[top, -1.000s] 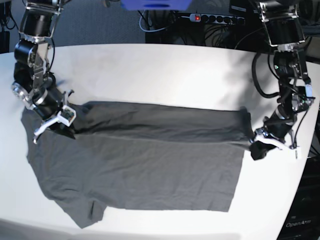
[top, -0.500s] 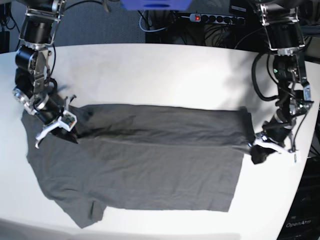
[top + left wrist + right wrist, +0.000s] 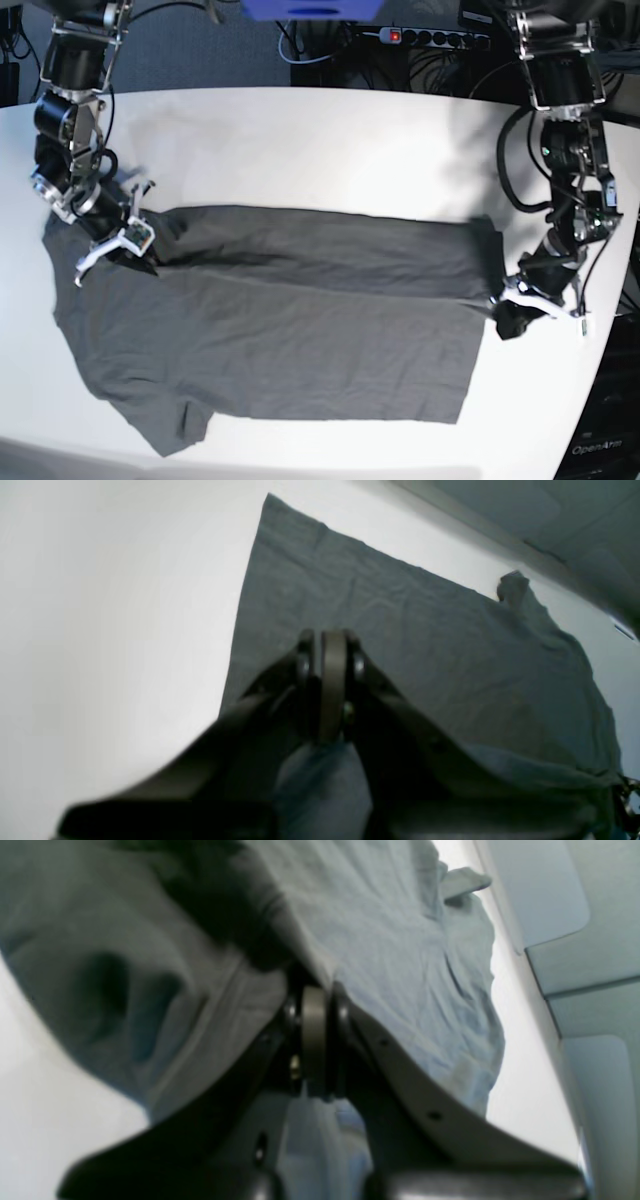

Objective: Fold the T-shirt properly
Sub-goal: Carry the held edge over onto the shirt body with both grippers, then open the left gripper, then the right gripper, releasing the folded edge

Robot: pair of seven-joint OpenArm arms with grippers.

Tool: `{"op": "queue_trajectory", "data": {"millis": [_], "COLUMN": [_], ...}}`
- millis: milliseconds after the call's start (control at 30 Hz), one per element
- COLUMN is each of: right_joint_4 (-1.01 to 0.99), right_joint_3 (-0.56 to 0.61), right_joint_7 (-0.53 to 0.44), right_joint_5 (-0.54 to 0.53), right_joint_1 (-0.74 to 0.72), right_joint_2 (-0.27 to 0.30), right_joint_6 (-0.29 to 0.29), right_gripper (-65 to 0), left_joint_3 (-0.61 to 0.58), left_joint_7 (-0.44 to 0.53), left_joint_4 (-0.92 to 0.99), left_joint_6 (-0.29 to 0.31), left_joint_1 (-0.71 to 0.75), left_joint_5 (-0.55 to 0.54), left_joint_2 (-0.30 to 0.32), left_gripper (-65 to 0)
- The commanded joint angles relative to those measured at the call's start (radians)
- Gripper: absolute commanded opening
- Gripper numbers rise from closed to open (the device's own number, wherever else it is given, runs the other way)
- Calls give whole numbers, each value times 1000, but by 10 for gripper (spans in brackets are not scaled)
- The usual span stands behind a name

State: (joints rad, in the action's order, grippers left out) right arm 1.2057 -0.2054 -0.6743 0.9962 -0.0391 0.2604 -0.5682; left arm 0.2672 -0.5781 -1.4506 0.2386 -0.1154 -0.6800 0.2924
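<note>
- The T-shirt (image 3: 280,330) is lying spread on the white bench (image 3: 330,140), its long axis running across the base view, with a folded band of cloth along its far edge.
- One sleeve (image 3: 175,425) is sticking out at the near corner on that view's left side.
- The right gripper (image 3: 112,243) is sitting at the far corner of the shirt on the base view's left, its fingers (image 3: 314,1040) pressed together and clamped on a bunch of the cloth.
- In the right wrist view, the T-shirt (image 3: 390,940) is draping over and around those fingers, with creases running away from them.
- The left gripper (image 3: 535,297) is sitting at the opposite end of the folded band, near the bench's edge, with its fingers (image 3: 332,680) together and clamped on the cloth.
- A dark pair of fingers (image 3: 513,320) is sticking out from that gripper.
- In the left wrist view, the shirt (image 3: 400,630) is stretching flat away from the fingers, with one straight edge against the bare bench (image 3: 100,605).
- A power strip (image 3: 425,38) is lying behind the bench among cables.
</note>
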Motion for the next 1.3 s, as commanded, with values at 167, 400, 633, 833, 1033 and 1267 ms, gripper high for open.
{"op": "queue_trajectory", "data": {"millis": [167,400,633,833,1033,1267], "right_joint_4": [12,-7,-7,-20,-28,-28], "right_joint_3": [-6,-2,-6,-6,-6,-7], "right_joint_7": [-22,-46,-75,-75,-77,-75], "right_joint_5": [-20,-20,-20,-20,-20,-20], "right_joint_1": [-20,-41,-58,-54,-54,-52], "right_joint_2": [15,17,14,15,15,14], "right_joint_6": [15,15,15,15,15,15], "right_gripper": [-641,-643,-643,-643,-643,-643], "left_joint_3": [4,4,4,4,4,4], "left_joint_7": [27,27,27,27,27,27], "left_joint_4": [-14,-14,-14,-14,-16,-25], "left_joint_6": [9,9,9,9,9,11], "left_joint_1": [-17,-16,-13,-17,-17,-11], "left_joint_5": [-13,-13,-13,-13,-13,-13], "left_joint_2": [14,14,14,15,14,12], "left_gripper": [-624,-624,-624,-624,-617,-436]}}
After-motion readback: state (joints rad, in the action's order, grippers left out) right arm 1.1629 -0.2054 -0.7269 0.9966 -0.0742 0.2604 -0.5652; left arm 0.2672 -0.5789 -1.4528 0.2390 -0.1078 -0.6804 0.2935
